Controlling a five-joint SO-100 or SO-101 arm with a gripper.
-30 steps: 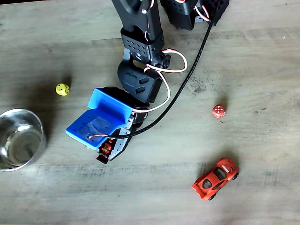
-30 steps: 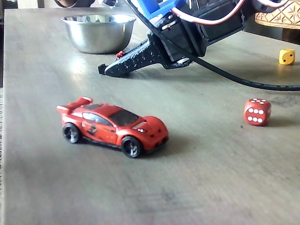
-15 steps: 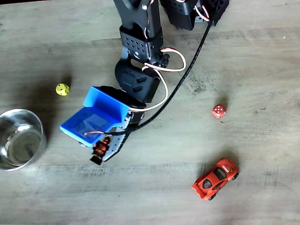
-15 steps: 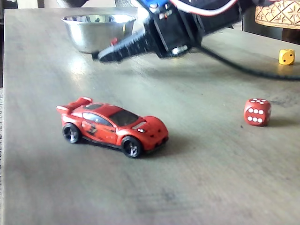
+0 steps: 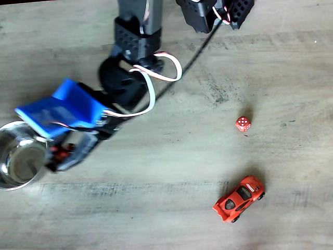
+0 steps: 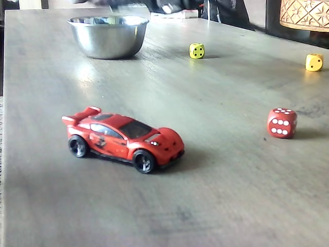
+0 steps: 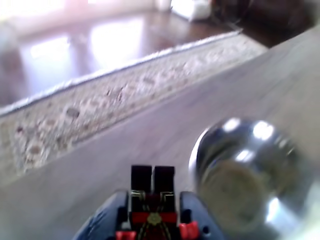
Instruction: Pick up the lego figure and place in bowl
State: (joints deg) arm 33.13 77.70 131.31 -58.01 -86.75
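At the left edge of a fixed view the gripper [image 5: 56,158] hangs at the rim of the bowl [image 5: 15,174], its fingers clenched on the figure [image 5: 62,151], a red speck between the dark tips. In the wrist view the figure [image 7: 152,202] sits bottom centre, black legs pointing up, with the bowl [image 7: 250,175] to the lower right. The car [image 5: 239,198] lies lower right, the red die [image 5: 242,124] above it. In a fixed view, a yellow die [image 6: 196,50] sits right of the bowl [image 6: 108,36].

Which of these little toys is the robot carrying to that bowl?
Find the shiny silver bowl at the table's left edge in the overhead fixed view. Beside its rim, the black fingers hold the lego figure: tiny, red and black, unlike the dotted dice and wheeled car.
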